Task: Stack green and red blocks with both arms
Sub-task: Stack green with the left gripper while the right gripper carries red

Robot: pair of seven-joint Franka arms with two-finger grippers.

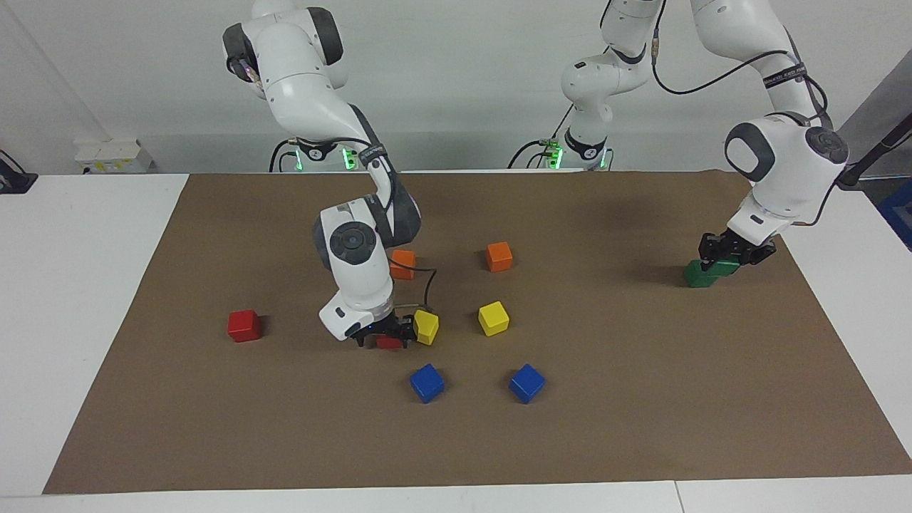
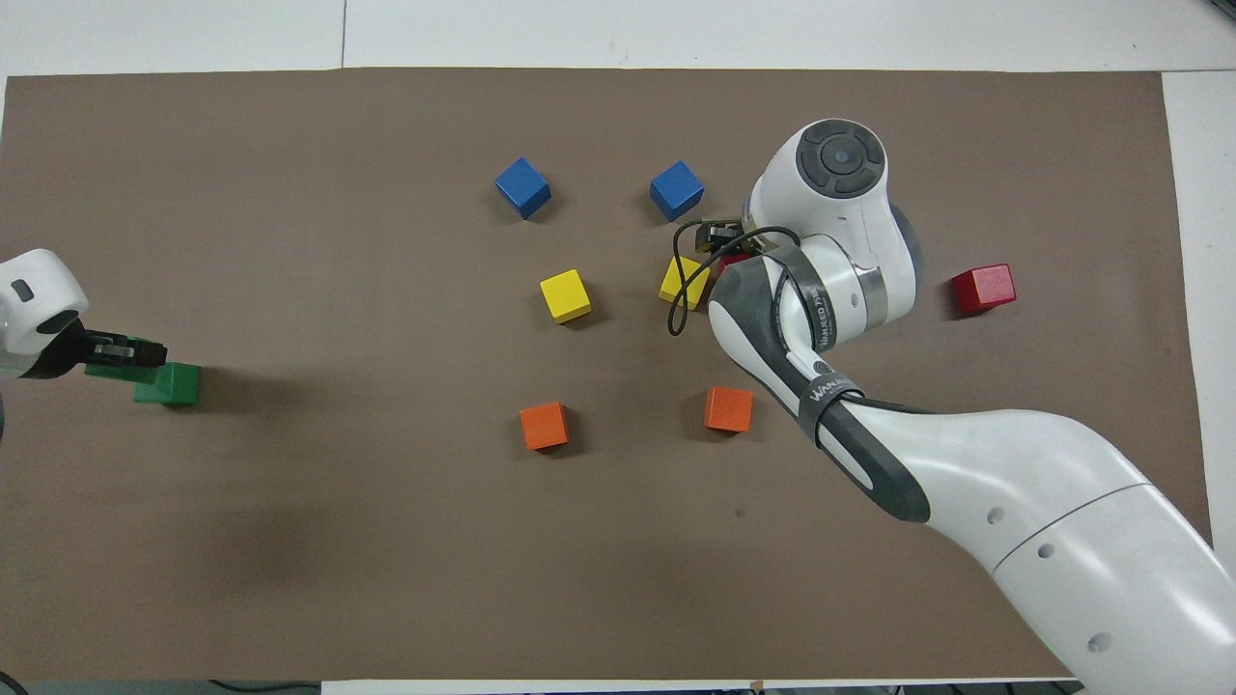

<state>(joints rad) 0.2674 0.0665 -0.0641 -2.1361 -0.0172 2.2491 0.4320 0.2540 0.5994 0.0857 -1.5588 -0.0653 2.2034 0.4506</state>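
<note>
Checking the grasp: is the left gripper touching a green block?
Touching. The facing view shows the left gripper shut on the held green block, over the other green block.

A robotics lab: two white robot arms (image 1: 356,235) mounted at a white table (image 1: 78,285) covered by brown paper (image 1: 641,399), against a bare wall.

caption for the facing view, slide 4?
Left gripper holds a green block over the second green block; right gripper straddles a red block.

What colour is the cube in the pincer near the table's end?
Dark green. The left pincer holds that green cube over another green cube; the facing view shows it best.
</note>
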